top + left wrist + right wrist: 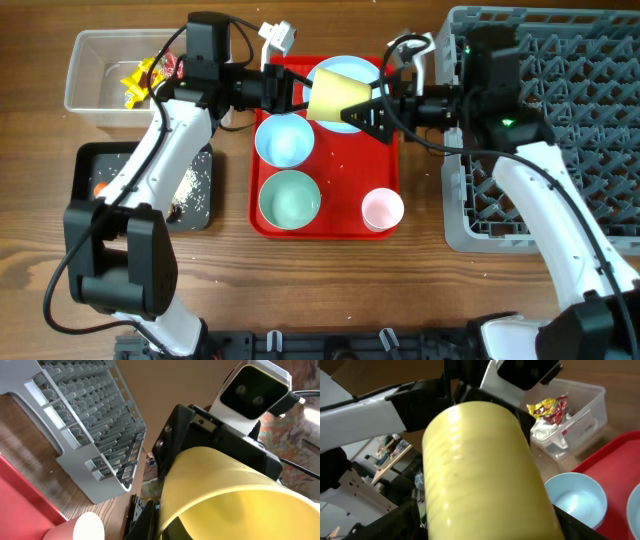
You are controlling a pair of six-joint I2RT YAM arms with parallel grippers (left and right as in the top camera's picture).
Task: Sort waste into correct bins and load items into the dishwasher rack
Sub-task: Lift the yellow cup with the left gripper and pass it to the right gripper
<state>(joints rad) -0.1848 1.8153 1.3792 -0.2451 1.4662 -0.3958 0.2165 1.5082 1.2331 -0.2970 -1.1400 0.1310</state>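
Observation:
The yellow cup [335,97] lies on its side in the air over the red tray, between both grippers. My left gripper [300,97] pinches its rim, one finger outside and one inside [162,527]; the left wrist view looks into the cup [235,500]. My right gripper [372,108] straddles the cup's body [485,475], a finger on each side [487,527]. Under it sits the light blue plate [355,68]. A light blue bowl, a pale green bowl and the pink cup [382,209] stand on the tray. The grey rack [560,130] is at the right.
The clear tub [90,85] at the far left holds yellow and red wrappers [140,78] and tissue [542,430]. The black tray [100,160] below it holds rice [195,185] and a carrot [100,188]. The flat red tray [330,225] is in the middle.

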